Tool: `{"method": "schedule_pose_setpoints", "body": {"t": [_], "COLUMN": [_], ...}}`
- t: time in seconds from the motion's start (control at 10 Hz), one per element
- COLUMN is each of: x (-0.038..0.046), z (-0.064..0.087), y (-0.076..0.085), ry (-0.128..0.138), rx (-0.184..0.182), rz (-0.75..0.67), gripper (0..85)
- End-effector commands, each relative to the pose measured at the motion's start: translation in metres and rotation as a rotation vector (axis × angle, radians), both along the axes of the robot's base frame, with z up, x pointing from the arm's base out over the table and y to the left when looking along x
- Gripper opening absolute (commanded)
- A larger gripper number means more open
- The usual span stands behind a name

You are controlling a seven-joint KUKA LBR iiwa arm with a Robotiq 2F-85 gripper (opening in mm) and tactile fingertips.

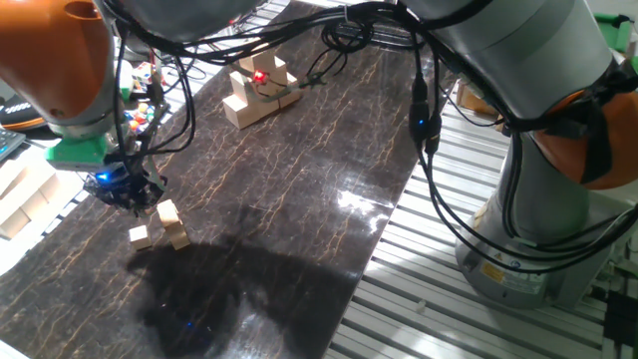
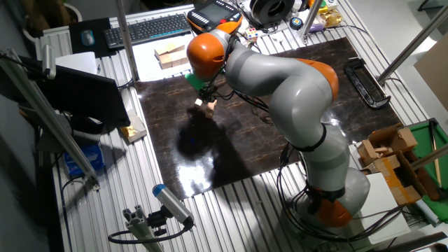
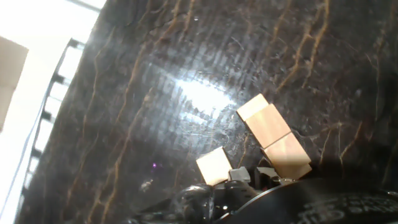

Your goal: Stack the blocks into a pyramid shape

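At lower left, the tool (image 1: 133, 195) hovers just above the blocks (image 1: 170, 223) on the tabletop (image 1: 299, 179), its spread impossible to tell

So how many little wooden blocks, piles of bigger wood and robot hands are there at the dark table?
Little wooden blocks: 3 (one alone, two touching in a row)
Pile of bigger wood, at the far end: 1
Robot hand, hanging just over the little blocks: 1
Total: 5
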State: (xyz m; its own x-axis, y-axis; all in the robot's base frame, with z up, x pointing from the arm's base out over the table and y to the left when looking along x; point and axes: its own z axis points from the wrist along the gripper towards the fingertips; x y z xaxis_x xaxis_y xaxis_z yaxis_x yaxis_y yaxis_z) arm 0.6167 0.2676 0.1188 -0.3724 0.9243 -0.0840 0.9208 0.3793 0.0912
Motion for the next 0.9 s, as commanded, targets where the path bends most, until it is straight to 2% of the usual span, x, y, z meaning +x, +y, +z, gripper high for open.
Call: {"method": "schedule_pose_setpoints", "body": {"t": [0.0, 0.3, 0.6, 0.7, 0.8], "x": [-0.0008, -0.0023, -0.0018, -0.0018, -0.0018], "z": [0.0006, 0.0022, 0.0014, 0.0014, 0.0014], "y": [0.0003, 0.0012, 0.0008, 0.0008, 0.0008], "ry": [-0.005, -0.004, 0.012, 0.016, 0.019], "rx": [-0.008, -0.024, -0.007, -0.003, 0.010], "rz": [-0.667, -0.692, -0.690, -0.670, -0.659], "gripper": [20.7, 21.3, 21.3, 15.3, 1.0]}}
